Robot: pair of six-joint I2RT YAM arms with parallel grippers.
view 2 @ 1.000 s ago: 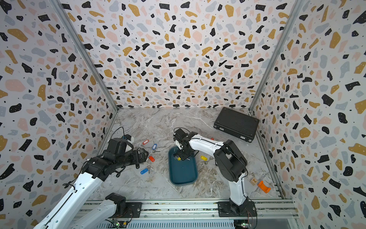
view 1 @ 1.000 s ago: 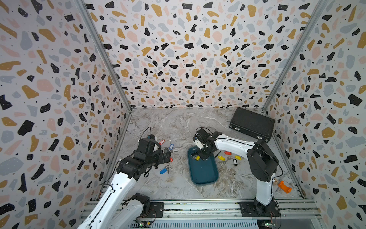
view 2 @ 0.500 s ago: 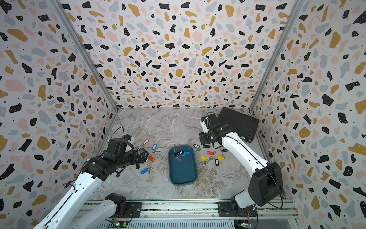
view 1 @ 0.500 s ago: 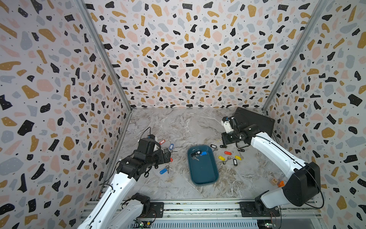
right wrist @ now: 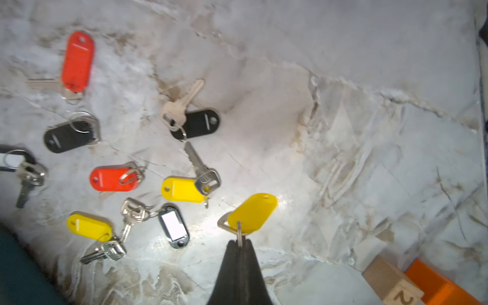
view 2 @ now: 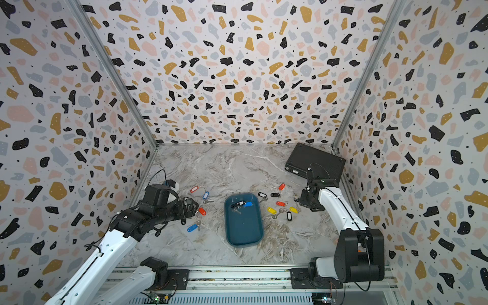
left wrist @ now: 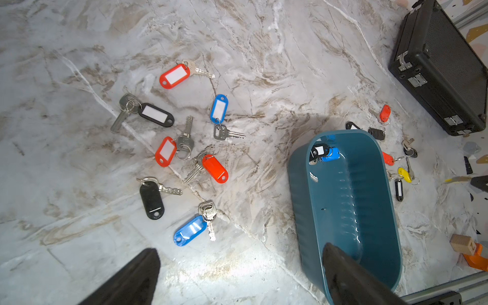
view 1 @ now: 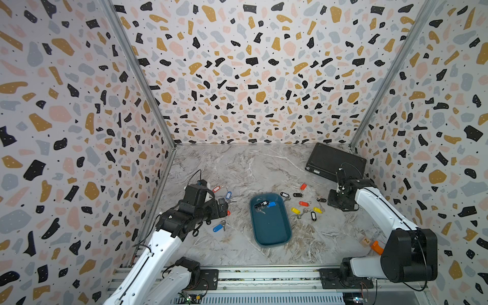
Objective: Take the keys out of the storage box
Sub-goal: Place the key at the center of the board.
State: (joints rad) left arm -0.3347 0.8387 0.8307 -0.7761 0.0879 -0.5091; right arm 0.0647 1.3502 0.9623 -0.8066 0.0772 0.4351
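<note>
Nearby, briefcase (view 1: 335, 162), wooden block (view 1: 366, 240), scattered keys (view 1: 303, 203)

Keys (left wrist: 186, 137) shiny metal; tags (left wrist: 214, 168) glossy plastic; storage box (left wrist: 298, 198) smooth plastic; tabletop (left wrist: 264, 52) marble-look, semi-gloss.

In the right wrist view the picture's edge cuts the storage box (right wrist: 15, 264) down to a dark corner and crops the wooden block (right wrist: 393, 285) and the orange piece (right wrist: 446, 290). The yellow-tagged key (right wrist: 252, 214), pinched by its ring in the right end effector (right wrist: 239, 244), is mostly hidden behind its tag. In a top view the left end effector (view 1: 222, 207) covers part of a red tag (view 1: 228, 212), and the keys (view 1: 262, 205) in the box are too small to count.
</note>
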